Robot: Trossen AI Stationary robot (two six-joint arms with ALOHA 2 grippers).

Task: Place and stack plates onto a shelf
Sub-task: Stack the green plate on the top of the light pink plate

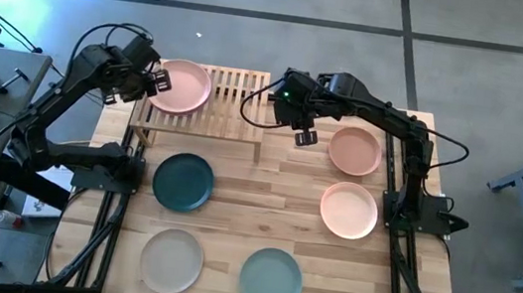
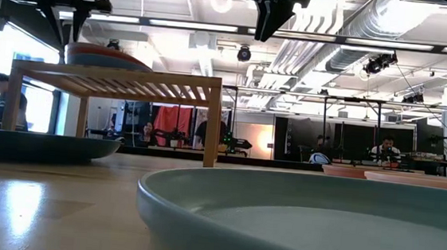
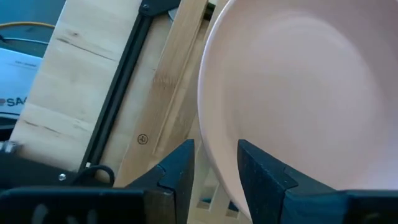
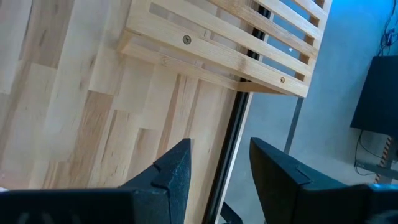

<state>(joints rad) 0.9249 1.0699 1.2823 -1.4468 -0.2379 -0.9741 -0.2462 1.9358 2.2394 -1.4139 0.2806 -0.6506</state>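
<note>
A peach-pink plate (image 1: 183, 86) lies on top of a stack (image 2: 101, 55) on the left half of the slatted wooden shelf (image 1: 234, 101). My left gripper (image 1: 156, 82) is open at this plate's left rim, one finger on each side of the rim (image 3: 208, 146). My right gripper (image 1: 305, 135) is open and holds nothing; it hangs above the table just right of the shelf's right end (image 4: 217, 43). Resting flat on the tabletop are a dark teal plate (image 1: 183, 180), a beige plate (image 1: 170, 260), a sage green plate (image 1: 271, 280) and two peach-pink plates (image 1: 355, 150) (image 1: 349, 209). My left gripper straddles the top plate's left rim (image 3: 205, 124), one finger (image 3: 261, 177) over the plate's inside and the other (image 3: 180, 168) outside it, coming from above and from the table's left. Whether either finger touches the rim, I cannot tell. The plate rests on the stack.
The shelf's right half (image 1: 243, 89) carries nothing. Bare tabletop (image 1: 266, 192) lies between the teal plate and the right-hand peach plates. The arm bases stand at the table's left (image 1: 100, 162) and right (image 1: 414, 210) edges. People sit in the room beyond the table (image 2: 386, 146).
</note>
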